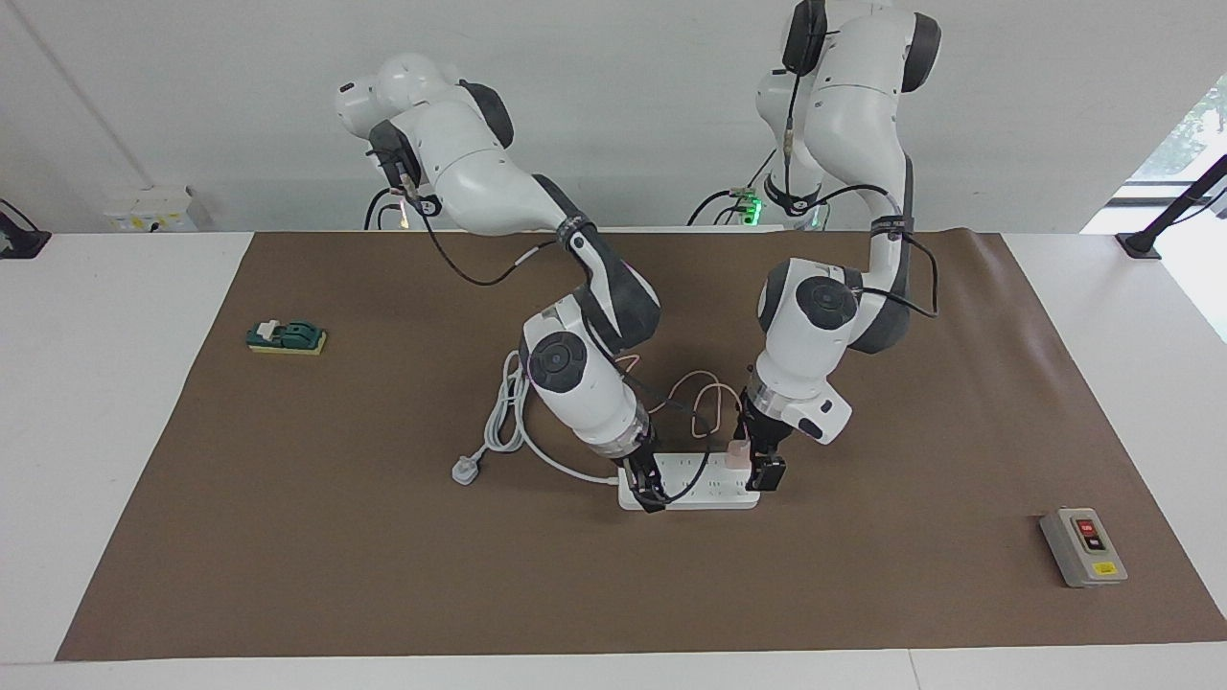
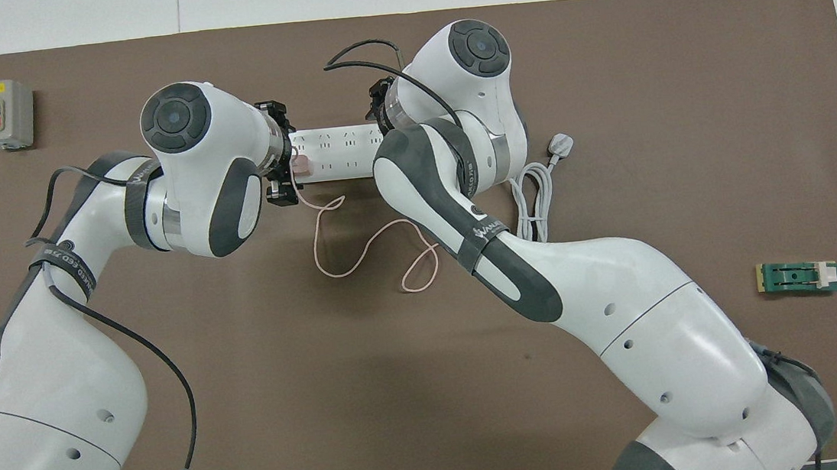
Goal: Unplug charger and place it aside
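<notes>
White wall (image 1: 623, 115), bright window (image 1: 1184, 134), brown-matted white table (image 1: 96, 431).

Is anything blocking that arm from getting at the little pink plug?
Nothing visible does. The left gripper is down at the charger, plugged into the power strip at its end, jaws open around it. The right gripper is on the strip's other end.

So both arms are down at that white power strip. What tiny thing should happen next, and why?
Probably the left hand should close on the charger. Its fingers stand wide on either side of the pink cube, which sits plugged into the power strip at the left arm's end. The right hand is down on the strip's other end, seemingly to steady it for the pull.
</notes>
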Motion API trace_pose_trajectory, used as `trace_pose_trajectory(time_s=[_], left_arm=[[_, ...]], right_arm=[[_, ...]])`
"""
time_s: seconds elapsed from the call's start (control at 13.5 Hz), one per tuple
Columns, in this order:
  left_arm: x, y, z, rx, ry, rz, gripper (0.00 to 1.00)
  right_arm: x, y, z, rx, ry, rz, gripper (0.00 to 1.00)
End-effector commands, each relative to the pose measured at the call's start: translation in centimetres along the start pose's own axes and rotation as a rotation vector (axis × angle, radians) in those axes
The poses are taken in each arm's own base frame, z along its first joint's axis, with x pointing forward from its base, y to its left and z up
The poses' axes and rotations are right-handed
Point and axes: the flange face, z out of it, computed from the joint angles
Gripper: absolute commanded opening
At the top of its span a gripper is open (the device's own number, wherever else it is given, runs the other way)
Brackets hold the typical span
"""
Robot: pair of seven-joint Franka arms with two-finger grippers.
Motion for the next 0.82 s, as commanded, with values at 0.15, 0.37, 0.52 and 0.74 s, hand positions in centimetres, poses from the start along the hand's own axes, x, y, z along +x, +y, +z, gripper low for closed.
trace_pose_trajectory(time_s=[0.15, 0.37, 0.52, 0.74], left_arm=[[0.2, -0.2, 0.5, -0.029, 0.014, -0.009, 0.97], [0.1, -0.2, 0.5, -0.031, 0.014, -0.009, 0.97], [0.2, -0.2, 0.5, -0.029, 0.014, -0.009, 0.94], [0.1, -0.2, 0.5, -0.031, 0.013, -0.007, 0.93]], right_arm=[[0.4, 0.3, 1.0, 0.000, -0.011, -0.023, 0.99], [0.6, 0.1, 1.2, 0.023, -0.015, -0.019, 0.99], [0.9, 0.5, 1.9, 0.008, -0.010, -0.014, 0.99], [0.9, 0.4, 2.0, 0.026, -0.012, -0.015, 0.99]])
